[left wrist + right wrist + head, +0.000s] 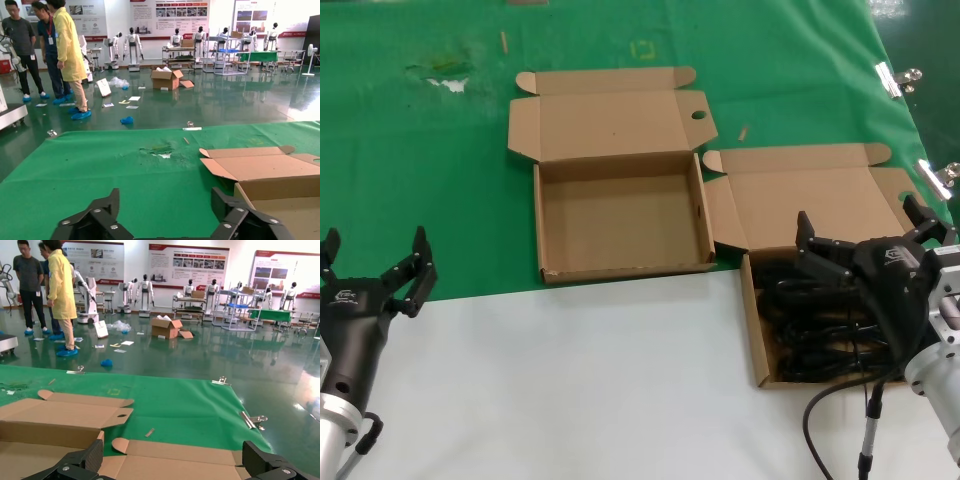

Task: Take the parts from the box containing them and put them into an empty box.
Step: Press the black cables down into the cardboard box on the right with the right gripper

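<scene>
The empty box [620, 215] lies open on the green cloth in the middle, with a round hole in its lid ear [698, 115]. It also shows in the left wrist view [280, 172] and the right wrist view [60, 415]. The box containing the parts [757, 330] lies to its right, with its lid [810, 195] folded back. Black cable-like parts [810, 325] fill its tray. My right gripper [863, 228] is open and empty just above this box's tray, over the hinge; the lid [200, 467] shows between its fingers. My left gripper [375, 248] is open and empty at the near left, clear of both boxes.
A green cloth [420, 180] covers the far part of the table, and the near part is white [570, 380]. Binder clips [892, 78] hold the cloth at the right edge. The cloth has a torn spot [445, 75] at the far left. People stand far behind [65, 50].
</scene>
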